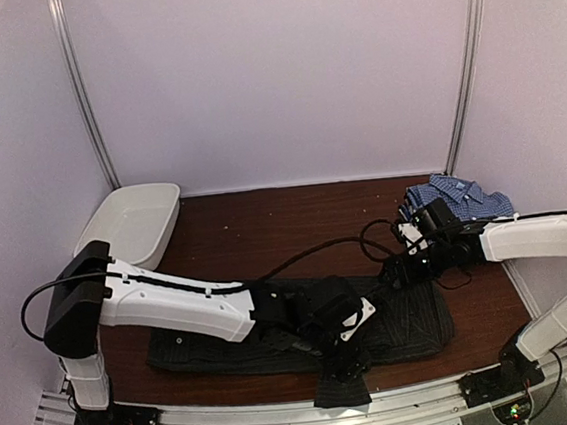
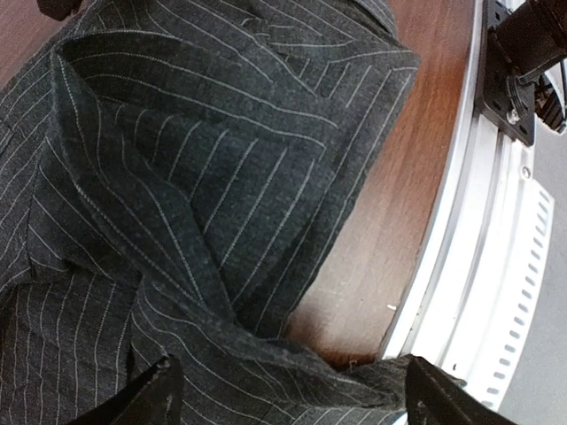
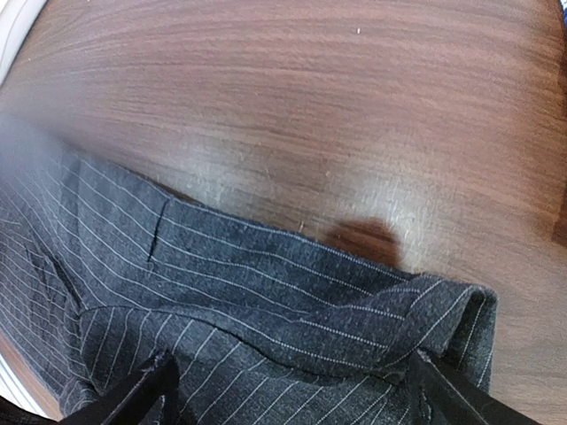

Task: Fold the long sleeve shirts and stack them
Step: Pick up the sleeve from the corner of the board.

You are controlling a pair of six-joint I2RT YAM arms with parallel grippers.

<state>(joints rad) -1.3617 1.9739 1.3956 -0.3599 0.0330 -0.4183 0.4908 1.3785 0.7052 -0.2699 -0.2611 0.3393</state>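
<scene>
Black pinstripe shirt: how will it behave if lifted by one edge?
Probably floppy: the black pinstripe shirt lies in soft folds and creases, so a lifted edge should drape. Likely light for its size: it looks like thin cloth lying flat on the table. Pushed, it may bunch rather than slide whole, judging by the heaped folds in the left wrist view.

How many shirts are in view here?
2. The black pinstriped shirt lies spread across the near middle; the blue checked shirt sits bunched at far right.

Dim, soft light; glare whitens the table (image 3: 257, 177), black shirt (image 3: 266, 292) blurs leftward.
</scene>
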